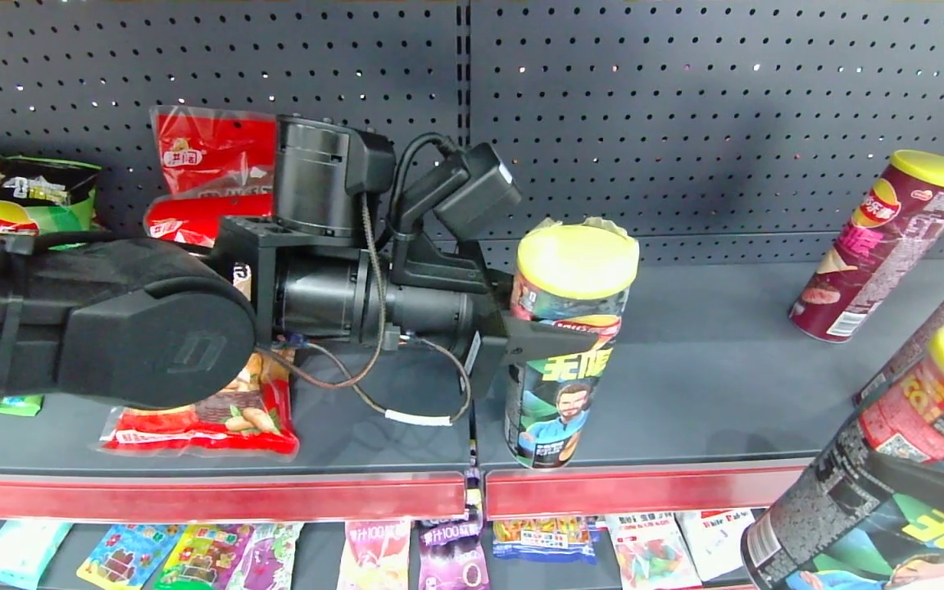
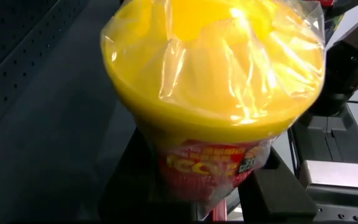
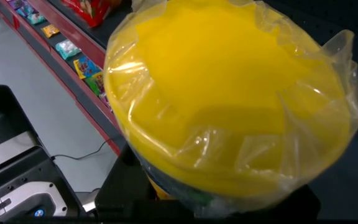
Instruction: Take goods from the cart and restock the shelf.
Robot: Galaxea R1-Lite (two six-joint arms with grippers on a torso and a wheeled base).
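The left gripper point(image 1: 558, 340) is opening around a yellow-lidded chip can point(image 1: 574, 270), which stands upright at the front edge of the shelf point(image 1: 710, 377). It seems set down but is not yet released. The right gripper point(image 1: 923, 487) clasps a second chip can point(image 1: 890, 442), tilted in front of the shelf and not yet placed.

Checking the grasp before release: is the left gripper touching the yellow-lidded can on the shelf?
Touching. In the head view the left gripper has a dark finger flat against the side of the can, just under its yellow lid.
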